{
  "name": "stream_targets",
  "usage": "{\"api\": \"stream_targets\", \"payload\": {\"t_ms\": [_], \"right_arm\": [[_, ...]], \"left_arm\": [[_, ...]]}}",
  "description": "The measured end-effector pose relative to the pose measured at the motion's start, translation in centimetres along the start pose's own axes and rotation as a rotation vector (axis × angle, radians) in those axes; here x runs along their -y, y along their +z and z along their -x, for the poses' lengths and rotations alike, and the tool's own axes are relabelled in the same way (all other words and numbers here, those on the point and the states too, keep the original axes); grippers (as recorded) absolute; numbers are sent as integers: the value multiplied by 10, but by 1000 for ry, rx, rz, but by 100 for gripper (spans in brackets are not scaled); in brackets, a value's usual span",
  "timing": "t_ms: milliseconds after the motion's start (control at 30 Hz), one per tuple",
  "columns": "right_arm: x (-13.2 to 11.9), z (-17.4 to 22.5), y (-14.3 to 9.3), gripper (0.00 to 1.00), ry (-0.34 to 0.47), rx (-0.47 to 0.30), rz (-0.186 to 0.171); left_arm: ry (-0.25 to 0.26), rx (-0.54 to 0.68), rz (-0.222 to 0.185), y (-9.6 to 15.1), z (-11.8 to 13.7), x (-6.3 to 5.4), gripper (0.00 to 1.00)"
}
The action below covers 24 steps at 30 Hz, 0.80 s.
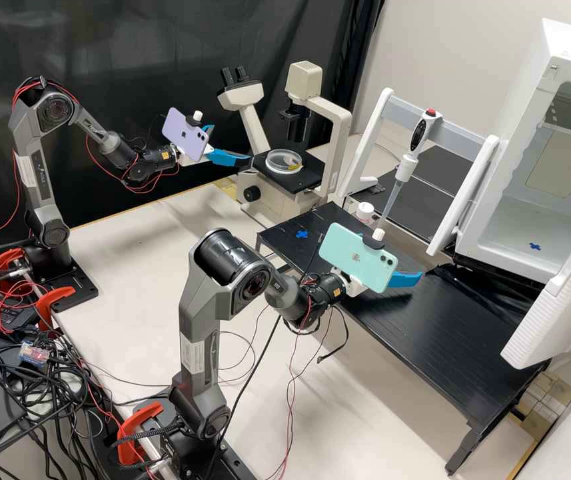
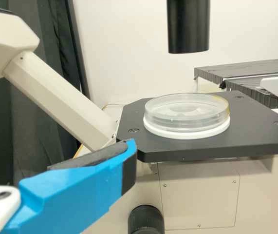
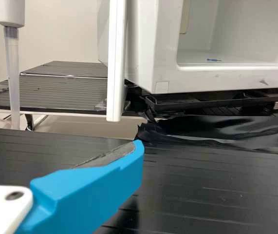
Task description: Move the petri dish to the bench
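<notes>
Currently, the petri dish (image 2: pixel 186 109) is seated on a white ring (image 2: pixel 187 133) upon the microscope stage (image 2: pixel 260 137).
Beside it, the left gripper (image 1: pixel 232 143) is held with fingers parted and nothing gripped. Light, stiff, slick, easily cracked plastic is to be expected, best pinched gently across opposite side walls. Being round and laid flat, it is given no long axis.
</notes>
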Motion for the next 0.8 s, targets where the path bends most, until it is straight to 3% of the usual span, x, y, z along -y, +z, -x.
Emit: {"api": "stream_targets", "payload": {"t_ms": [267, 433, 667, 733, 800], "right_arm": [[0, 1, 0, 100, -1, 1, -2], [-6, 15, -7, 100, 10, -27, -36], [-2, 36, -40, 100, -3, -156, -40], [4, 39, -50, 100, -23, -193, -30], [16, 43, -64, 100, -60, -242, 3]], "left_arm": [[0, 0, 0, 0, 0, 0, 100], [0, 0, 0, 0, 0, 0, 100], [0, 0, 0, 0, 0, 0, 100], [0, 0, 0, 0, 0, 0, 100], [0, 0, 0, 0, 0, 0, 100]]}}
